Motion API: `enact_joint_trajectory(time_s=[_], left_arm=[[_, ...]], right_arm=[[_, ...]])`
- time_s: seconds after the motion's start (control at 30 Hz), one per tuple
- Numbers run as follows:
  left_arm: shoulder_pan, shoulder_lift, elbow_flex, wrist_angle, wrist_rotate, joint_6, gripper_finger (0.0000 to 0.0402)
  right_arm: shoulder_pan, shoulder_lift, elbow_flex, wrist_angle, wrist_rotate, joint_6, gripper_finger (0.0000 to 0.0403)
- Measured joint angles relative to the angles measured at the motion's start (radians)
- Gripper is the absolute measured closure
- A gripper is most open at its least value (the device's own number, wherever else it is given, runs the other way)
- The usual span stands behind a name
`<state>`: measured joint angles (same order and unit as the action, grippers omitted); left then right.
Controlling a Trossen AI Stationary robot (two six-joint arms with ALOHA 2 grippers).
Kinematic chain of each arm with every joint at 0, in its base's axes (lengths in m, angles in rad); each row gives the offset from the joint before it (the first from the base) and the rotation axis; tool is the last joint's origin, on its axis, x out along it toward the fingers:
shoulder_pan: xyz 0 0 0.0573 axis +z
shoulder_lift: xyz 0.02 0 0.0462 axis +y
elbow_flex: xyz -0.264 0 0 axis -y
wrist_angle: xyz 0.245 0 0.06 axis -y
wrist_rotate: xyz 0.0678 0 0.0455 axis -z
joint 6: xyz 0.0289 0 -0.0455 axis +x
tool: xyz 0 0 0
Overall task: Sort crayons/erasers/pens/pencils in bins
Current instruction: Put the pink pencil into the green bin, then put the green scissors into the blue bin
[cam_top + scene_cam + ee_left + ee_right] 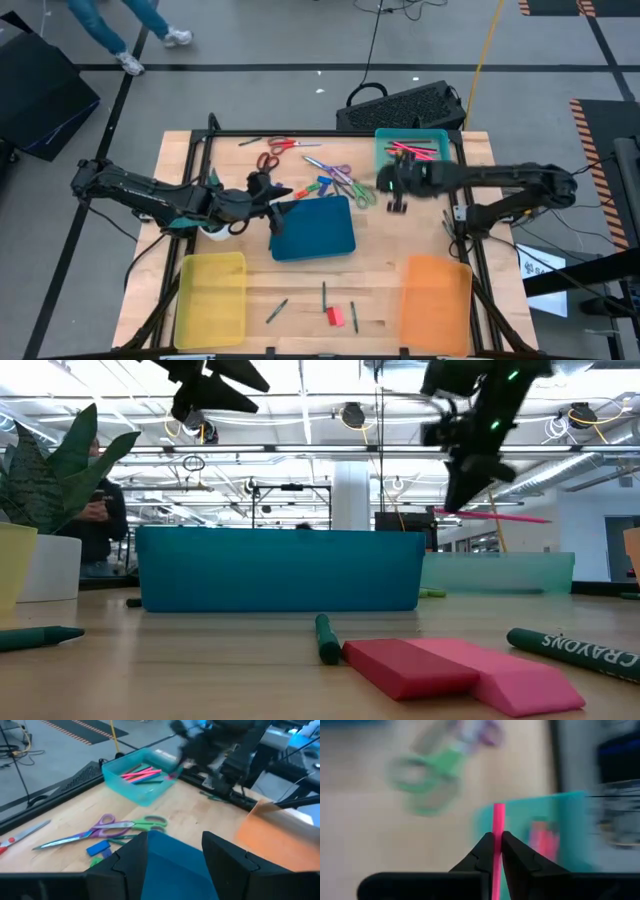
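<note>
My right gripper (396,200) hangs above the table just in front of the teal bin (412,150), shut on a thin pink stick (490,515). The bin holds more pink sticks (140,772). My left gripper (175,852) stands open, with nothing between its fingers, over the dark blue bin's (313,228) left rim. A red eraser (410,665) and a pink eraser (510,675) lie flat near the front edge, among green crayons (325,638). A blue eraser (98,848) lies by the scissors (100,827). The yellow bin (210,300) and the orange bin (436,303) sit at the front. My right gripper pinches the pink stick (498,827) between its two fingertips, nearer one end than the middle. The fingers come from above and lie across it. The stick hangs about level, lifted clear of the table, higher than the teal bin's rim.
Red scissors (280,150) and purple and green scissors (345,180) lie behind the dark blue bin. A black keyboard-like object (405,105) sits past the far edge. A white pot with a plant (50,560) stands at the left. A person (100,510) is in the room beyond.
</note>
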<state>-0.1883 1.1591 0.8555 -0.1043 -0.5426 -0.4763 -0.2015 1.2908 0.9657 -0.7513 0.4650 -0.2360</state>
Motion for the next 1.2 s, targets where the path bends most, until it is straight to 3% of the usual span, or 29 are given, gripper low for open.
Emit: enact_joint_trajectory(time_s=[0.23, 0.33, 0.47, 0.6, 0.77, 1.0, 1.2], left_arm=[[-0.021, 0.0, 0.0, 0.03, 0.018, -0.005, 0.0213], [-0.037, 0.0, 0.0, 0.042, 0.02, 0.0, 0.0213], [-0.043, 0.0, 0.0, 0.05, 0.02, 0.0, 0.0213], [-0.043, 0.0, 0.0, 0.05, 0.02, -0.002, 0.0213], [-0.042, 0.0, 0.0, 0.049, 0.02, -0.002, 0.0213], [-0.042, 0.0, 0.0, 0.047, 0.02, 0.003, 0.0213], [-0.042, 0.0, 0.0, 0.048, 0.02, 0.052, 0.0213]], right_arm=[[-0.394, 0.091, 0.0, 0.228, 0.004, -0.453, 0.0383], [-0.501, 0.16, 0.0, 0.276, -0.084, -0.51, 0.0383], [-0.559, 0.263, 0.0, 0.278, -0.156, -0.505, 0.0382], [-0.566, 0.327, 0.0, 0.286, -0.155, -0.462, 0.0367], [-0.552, 0.331, 0.0, 0.281, -0.155, -0.44, 0.0299], [-0.428, 0.153, 0.0, 0.28, -0.148, -0.348, 0.0197], [-0.241, 0.041, 0.0, 0.283, -0.229, -0.123, 0.017]])
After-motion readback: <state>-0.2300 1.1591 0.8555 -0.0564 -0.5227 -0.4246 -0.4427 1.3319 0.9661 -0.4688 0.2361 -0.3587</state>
